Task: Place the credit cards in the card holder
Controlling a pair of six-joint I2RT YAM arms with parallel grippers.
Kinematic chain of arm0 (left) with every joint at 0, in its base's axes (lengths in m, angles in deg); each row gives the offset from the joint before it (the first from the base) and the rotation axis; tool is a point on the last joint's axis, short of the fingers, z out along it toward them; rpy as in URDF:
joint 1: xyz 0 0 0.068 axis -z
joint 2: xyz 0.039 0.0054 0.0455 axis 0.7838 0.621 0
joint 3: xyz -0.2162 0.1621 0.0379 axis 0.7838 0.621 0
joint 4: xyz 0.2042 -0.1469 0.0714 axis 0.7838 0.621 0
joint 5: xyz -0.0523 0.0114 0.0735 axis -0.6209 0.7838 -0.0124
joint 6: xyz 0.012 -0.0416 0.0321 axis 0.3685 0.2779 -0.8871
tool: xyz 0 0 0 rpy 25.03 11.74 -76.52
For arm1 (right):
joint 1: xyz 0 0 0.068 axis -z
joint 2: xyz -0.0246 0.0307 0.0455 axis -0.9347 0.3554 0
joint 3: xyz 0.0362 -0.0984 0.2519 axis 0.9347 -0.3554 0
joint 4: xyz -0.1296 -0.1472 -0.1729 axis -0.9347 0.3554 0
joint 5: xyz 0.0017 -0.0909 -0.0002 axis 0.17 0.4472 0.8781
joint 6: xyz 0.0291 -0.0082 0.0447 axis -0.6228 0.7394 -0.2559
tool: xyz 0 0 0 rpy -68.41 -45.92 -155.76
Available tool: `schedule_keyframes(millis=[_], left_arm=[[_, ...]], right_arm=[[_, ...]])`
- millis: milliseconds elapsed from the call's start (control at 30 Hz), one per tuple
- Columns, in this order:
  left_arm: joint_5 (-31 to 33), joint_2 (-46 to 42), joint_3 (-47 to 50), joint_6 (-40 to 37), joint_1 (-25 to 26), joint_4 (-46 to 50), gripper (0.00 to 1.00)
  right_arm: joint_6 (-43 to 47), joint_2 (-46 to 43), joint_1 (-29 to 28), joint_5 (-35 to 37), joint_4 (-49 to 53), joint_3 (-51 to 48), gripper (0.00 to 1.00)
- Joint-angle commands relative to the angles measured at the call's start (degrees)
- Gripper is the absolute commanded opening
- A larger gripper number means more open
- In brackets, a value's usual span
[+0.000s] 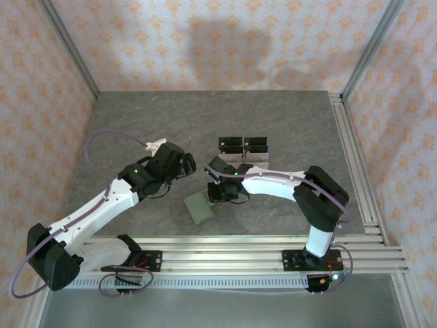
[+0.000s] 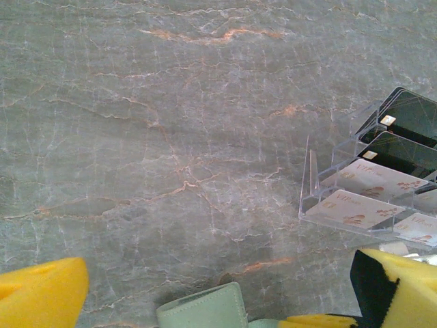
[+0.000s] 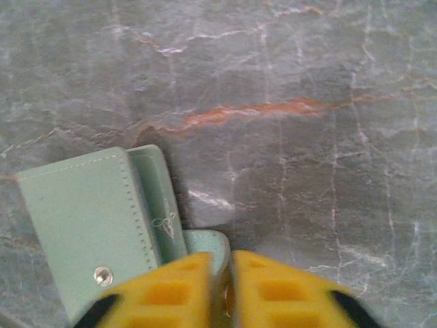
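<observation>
We record, item one: small sage-green stitched folding wallet (image 1: 199, 208), snap undone, lying flat on the grey marbled table (image 1: 136, 123), its near flap pinched by the right gripper (image 3: 220, 273). Item two: thin rectangular plastic credit cards (image 2: 372, 181), some black, some pale pink, leaning in a clear acrylic tiered stand (image 2: 309, 178) near the wallet.

soft even light; broad shadow on back wall (image 1: 225, 41); wrist views slightly blurry.

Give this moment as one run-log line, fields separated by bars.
left gripper: open, empty | right gripper: shut on card holder tab | credit cards: in acrylic stand
</observation>
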Motion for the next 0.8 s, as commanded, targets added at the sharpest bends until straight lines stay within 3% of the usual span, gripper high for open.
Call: schedule_keyframes(millis=[0, 200, 333, 500, 767], left_arm=[[1.04, 0.61, -1.12, -0.72, -0.44, 2.12, 1.0], [-1.11, 2.83, -1.67, -2.44, -0.43, 2.29, 1.0], [-6.05, 7.21, -2.68, -3.89, -0.39, 0.83, 1.0], [-10.85, 13.64, -4.45, -4.85, 0.99, -2.16, 1.0], [-11.49, 21.51, -7.08, -3.88, 4.93, -5.0, 1.0]], right_arm=[[0.01, -0.14, 0.73, 2.41, 1.16, 0.13, 0.0], [-3.29, -10.45, 4.51, 3.74, -2.54, -7.06, 0.0], [-4.01, -16.29, 5.38, 3.95, -1.6, -8.27, 0.0], [-4.53, -19.11, 5.64, 6.01, -0.69, -9.25, 0.0], [-5.85, -21.42, 5.83, 6.15, -1.73, -11.91, 0.0]])
